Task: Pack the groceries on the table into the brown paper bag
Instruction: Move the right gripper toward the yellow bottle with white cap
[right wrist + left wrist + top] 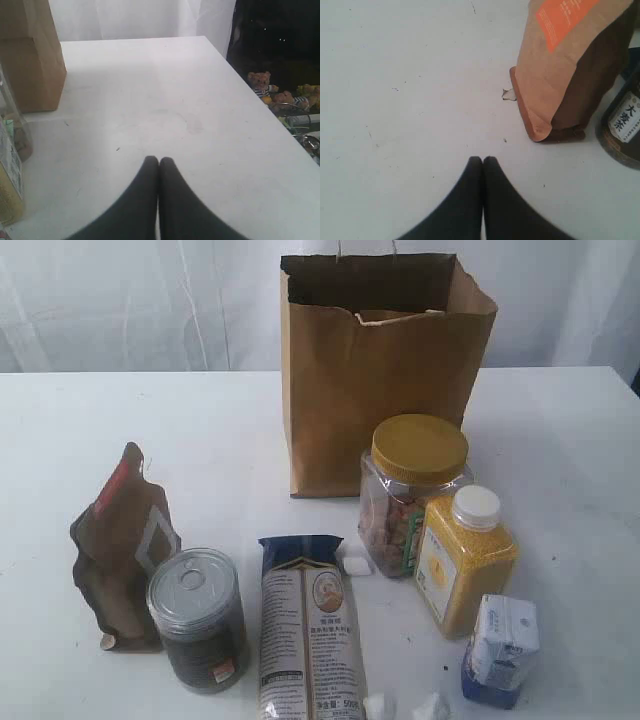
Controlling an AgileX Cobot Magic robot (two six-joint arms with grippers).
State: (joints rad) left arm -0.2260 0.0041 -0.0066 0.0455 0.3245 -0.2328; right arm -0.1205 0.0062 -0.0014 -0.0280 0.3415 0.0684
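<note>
nearest the lens, the long noodle packet (308,630) lies flat, its lower end cut off by the frame edge and its small print too fine to read. left of it stands the dark pull-tab can (198,620), and just beside that the brown pouch with white square (120,550), crumpled and leaning. right of the packet, the yellow-lidded nut jar (413,495) is partly hidden by the yellow grain bottle (465,565) standing in front of it. the small blue-white carton (500,650) is just beside the bottle, closer to the camera. small white lumps (357,565) lie around the packet; what they are i cannot tell. the brown paper bag (385,390) stands upright and open behind the jar, its inside in shadow and its handles cut off above. everything rests on the table (560,440).

neither arm shows in the exterior view. the left gripper (482,161) points at bare tabletop near the pouch's base, fingers pressed together on nothing. the right gripper (159,161) is likewise tip to tip and empty, over the wide bare stretch beside the bag and jar. that stretch runs to the table's edge, beyond which a teddy bear (260,85) sits in darkness.
</note>
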